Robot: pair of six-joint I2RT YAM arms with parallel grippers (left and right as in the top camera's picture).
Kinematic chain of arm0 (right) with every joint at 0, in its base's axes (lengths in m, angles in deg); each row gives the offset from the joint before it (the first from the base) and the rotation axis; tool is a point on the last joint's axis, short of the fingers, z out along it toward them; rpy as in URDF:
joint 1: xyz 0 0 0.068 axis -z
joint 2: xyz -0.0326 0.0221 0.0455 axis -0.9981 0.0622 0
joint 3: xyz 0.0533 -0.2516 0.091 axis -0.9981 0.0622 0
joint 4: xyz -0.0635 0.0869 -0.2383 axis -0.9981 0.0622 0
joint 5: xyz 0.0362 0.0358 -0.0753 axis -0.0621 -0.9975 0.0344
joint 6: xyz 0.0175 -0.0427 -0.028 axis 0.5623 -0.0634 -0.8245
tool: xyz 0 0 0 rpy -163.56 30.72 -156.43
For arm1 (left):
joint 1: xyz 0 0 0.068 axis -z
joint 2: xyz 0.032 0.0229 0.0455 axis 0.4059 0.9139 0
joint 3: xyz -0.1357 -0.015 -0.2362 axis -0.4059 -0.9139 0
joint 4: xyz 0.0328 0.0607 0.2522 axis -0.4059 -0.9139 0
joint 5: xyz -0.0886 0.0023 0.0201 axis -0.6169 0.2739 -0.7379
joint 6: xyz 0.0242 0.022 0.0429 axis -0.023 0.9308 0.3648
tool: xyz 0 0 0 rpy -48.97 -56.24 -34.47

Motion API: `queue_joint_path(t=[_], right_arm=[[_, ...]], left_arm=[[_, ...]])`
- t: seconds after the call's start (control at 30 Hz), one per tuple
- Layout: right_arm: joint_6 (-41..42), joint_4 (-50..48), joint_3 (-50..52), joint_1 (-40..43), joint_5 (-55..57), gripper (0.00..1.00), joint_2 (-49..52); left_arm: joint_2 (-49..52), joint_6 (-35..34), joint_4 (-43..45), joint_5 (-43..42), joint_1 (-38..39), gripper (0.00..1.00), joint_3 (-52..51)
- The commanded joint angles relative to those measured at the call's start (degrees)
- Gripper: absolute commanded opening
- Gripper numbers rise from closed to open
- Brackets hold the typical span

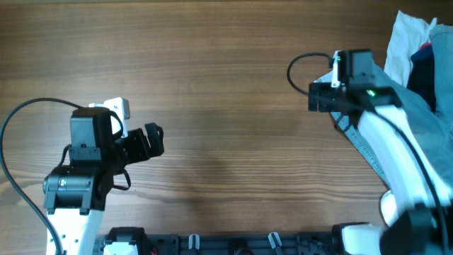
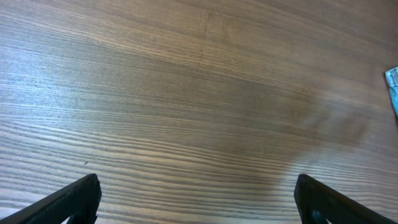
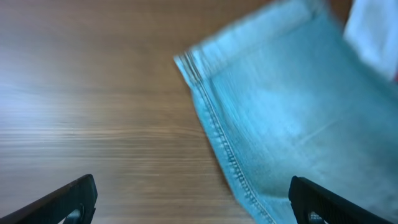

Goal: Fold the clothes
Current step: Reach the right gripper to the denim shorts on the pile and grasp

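— Where are the shorts (image 3: 292,118)?
— Right edge of the frame, beside open table (image 1: 226,71); right gripper (image 3: 193,202) reaches to their hem, jaws wide apart; left gripper (image 2: 199,202) gapes too, lower left.

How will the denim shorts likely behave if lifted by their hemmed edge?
Probably floppy: the denim shorts lie flat on the table, so the rest would likely sag and drag. The stitched hem looks thicker, probably giving the open right end effector a firmer bite. Rolling or breaking seems unlikely.
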Motion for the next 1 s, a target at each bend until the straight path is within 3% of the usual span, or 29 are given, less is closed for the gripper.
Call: queue_joint_path(t=[0.0, 0.4, 0.5, 0.63, 0.77, 0.97], right_arm=[[-0.96, -2.16, -0.63, 1.57, 3.32, 1.0, 10.1], [-0.92, -10.62, -0.46, 7.21, 4.31, 0.98, 27.91], [-0.74, -10.54, -0.46, 9.35, 6.34, 0.79, 29.66], [1.09, -10.27, -0.48, 11.78, 6.19, 0.36, 29.27], [1.29, -9.57, -0.81, 12.37, 6.01, 0.08, 27.41], [2.67, -2.43, -7.21, 12.35, 4.26, 0.04, 18.86]], left_arm=[[0.46, -0.33, 0.09, -1.07, 0.24, 1.0, 1.18], [0.48, -0.37, 0.31, -1.09, 0.24, 1.0, 1.18], [0.48, -0.37, 0.33, -1.07, 0.24, 1.0, 1.18], [0.48, -0.37, 0.74, -1.09, 0.24, 1.0, 1.18], [0.48, -0.37, 1.57, -1.07, 0.24, 1.0, 1.18], [0.48, -0.35, 1.62, -1.07, 0.24, 1.0, 1.18]])
